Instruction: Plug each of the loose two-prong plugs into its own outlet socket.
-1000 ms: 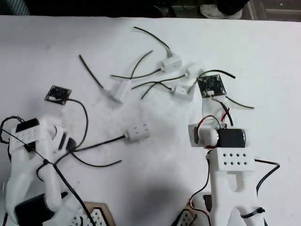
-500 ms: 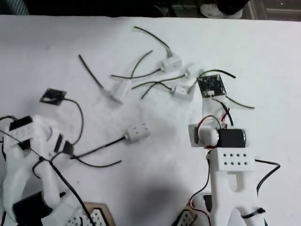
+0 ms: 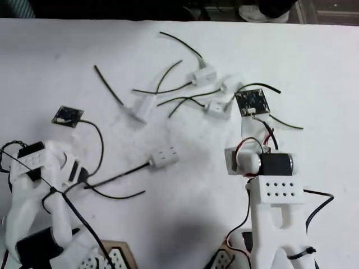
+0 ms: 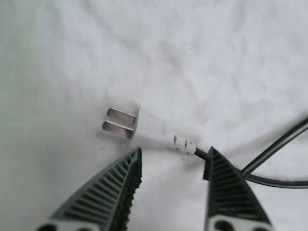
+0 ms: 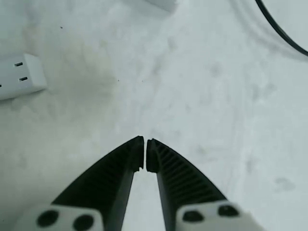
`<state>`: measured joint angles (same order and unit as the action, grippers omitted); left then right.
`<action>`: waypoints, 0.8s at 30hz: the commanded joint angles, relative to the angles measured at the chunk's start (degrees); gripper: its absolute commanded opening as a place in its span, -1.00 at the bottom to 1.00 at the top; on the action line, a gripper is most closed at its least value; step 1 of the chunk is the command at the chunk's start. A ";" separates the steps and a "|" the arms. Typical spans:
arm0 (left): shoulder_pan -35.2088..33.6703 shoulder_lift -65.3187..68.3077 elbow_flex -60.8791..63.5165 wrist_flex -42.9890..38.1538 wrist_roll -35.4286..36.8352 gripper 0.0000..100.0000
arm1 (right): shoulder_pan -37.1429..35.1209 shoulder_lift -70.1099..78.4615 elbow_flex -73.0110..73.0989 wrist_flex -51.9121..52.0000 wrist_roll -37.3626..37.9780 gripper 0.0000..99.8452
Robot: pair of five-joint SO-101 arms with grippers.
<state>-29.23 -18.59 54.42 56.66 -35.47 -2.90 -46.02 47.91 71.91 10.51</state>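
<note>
left gripper (image 4: 173,156) was spread wide and empty; two-prong plug (image 4: 154,134) lay flat just past its tips, not touching. plug's long axis ran roughly along the line between the fingers (image 4: 120,187), prongs (image 4: 119,126) toward one, cord (image 4: 279,181) toward the other, so a wrist roll looked needed. right gripper (image 5: 145,155) was pressed together, well apart from the plug; left arm was nearer.

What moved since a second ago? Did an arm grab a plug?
The left arm swung a little toward its left, then came most of the way back. The left end effector is open over a two-prong plug, holding nothing. The right arm, the shut right end effector, the outlet block and the corded pieces farther back stayed put.
</note>
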 commanded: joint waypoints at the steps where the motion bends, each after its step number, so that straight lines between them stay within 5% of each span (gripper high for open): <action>1: 0.92 -0.22 0.35 -0.62 0.00 -0.74 | -0.48 -1.19 -0.26 -0.84 0.44 -0.96; 5: 1.19 -0.75 0.44 1.49 -0.35 -0.96 | -0.48 -1.19 -0.26 -0.84 0.44 -0.96; 18: 1.19 -25.63 -6.59 23.74 -3.78 -0.95 | -0.48 -1.19 -0.26 -0.84 0.44 -0.96; 24: 0.92 -29.32 -6.33 24.44 -3.87 -0.93 | -0.48 -1.19 -0.26 -0.84 0.44 -0.96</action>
<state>-28.70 -46.20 50.02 80.84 -38.73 -2.90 -46.02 47.91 71.91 10.51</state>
